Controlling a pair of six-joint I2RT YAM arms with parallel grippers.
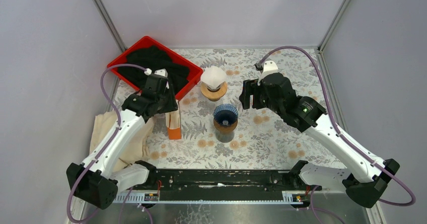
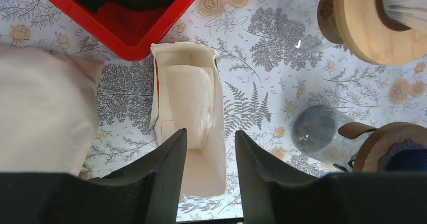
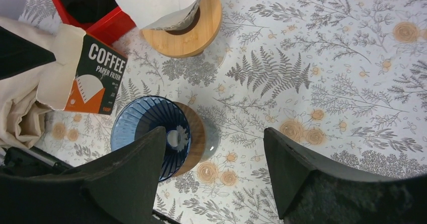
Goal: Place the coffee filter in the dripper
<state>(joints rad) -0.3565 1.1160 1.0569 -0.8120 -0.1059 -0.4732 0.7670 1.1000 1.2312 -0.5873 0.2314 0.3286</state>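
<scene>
Two drippers are standing mid-table in the top view: a wood-ringed holder (image 1: 214, 91) at the back, carrying a white filter (image 1: 213, 76), and a blue dripper (image 1: 225, 114) just in front of it, sitting empty. A box (image 1: 174, 127) of filters is standing upright to their left, near a red tray (image 1: 127, 52) and a beige cloth (image 1: 105, 128).

Looking down from the left wrist, the left gripper (image 2: 210, 146) is hanging over the box's torn-open top with its jaws apart, and nothing is showing pinched between them. Cream filters (image 2: 189, 100) are standing on edge inside, their long axis running along the box from the tray toward the fingers, and their near end is slipping out of sight behind one finger (image 2: 168, 168). The tray corner is touching the box's far end, and the cloth is lying beside it.

From the right wrist, the right gripper (image 3: 214, 133) is hovering wide open and empty, one finger (image 3: 136, 173) partly covering the blue dripper. Beyond it, the white filter is sitting as a cone in the holder, mouth up and tip down, its paper smooth and its rim slightly uneven.
</scene>
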